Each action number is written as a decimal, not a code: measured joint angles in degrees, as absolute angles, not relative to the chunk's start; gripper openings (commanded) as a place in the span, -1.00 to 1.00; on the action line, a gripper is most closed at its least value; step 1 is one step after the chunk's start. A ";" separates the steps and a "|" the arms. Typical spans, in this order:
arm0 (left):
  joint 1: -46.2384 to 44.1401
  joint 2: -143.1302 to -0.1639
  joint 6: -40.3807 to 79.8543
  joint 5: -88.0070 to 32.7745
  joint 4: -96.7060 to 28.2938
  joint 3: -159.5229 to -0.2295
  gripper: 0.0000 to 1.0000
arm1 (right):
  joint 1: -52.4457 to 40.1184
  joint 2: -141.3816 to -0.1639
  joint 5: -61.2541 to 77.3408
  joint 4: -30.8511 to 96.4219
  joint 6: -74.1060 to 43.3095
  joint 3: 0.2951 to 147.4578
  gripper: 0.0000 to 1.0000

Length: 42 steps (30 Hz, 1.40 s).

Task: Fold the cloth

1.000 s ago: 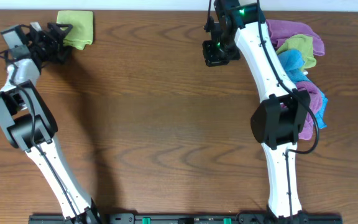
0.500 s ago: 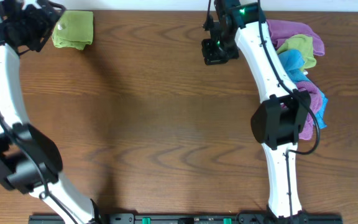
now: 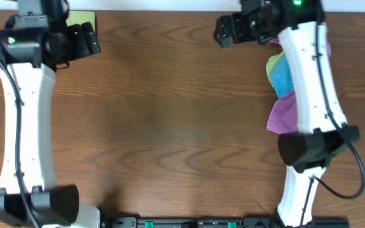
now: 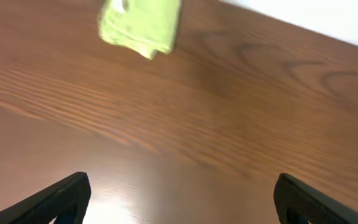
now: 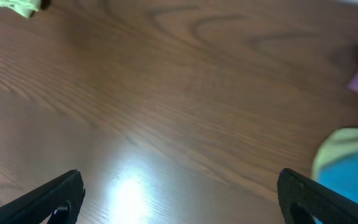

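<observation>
A folded lime-green cloth (image 3: pixel 82 17) lies at the table's far left corner, half hidden behind my left gripper (image 3: pixel 87 38) in the overhead view. The left wrist view shows that cloth (image 4: pixel 142 25) lying flat, well ahead of the left gripper (image 4: pixel 182 202). Both black fingers (image 4: pixel 64 199) stand wide apart over bare wood. My right gripper (image 3: pixel 225 29) hovers at the far edge, right of centre. Seen from its wrist, the right gripper (image 5: pixel 182 199) is open with nothing between its fingers (image 5: pixel 51 199).
A pile of loose cloths (image 3: pixel 279 69) in purple, green and blue lies at the right, partly under my right arm. Its blue and green cloths (image 5: pixel 350 168) sit just beside the right gripper's right finger. The table's far edge meets a white wall (image 4: pixel 328 18).
My right gripper has opened and shifted toward the far edge, its arm now covering much of the pile. The left arm has swung round; its gripper stays open beside the green cloth.
</observation>
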<state>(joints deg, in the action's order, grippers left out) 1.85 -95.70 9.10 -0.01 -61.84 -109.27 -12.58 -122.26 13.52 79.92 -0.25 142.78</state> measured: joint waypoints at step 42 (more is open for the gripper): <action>12.16 -141.95 4.64 1.63 6.90 -108.18 -0.88 | -12.34 -121.14 13.06 89.38 -0.84 142.82 0.69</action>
<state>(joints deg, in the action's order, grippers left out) 12.16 -141.95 4.64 1.63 6.90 -108.18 -12.34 -121.14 13.06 89.38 -0.84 142.82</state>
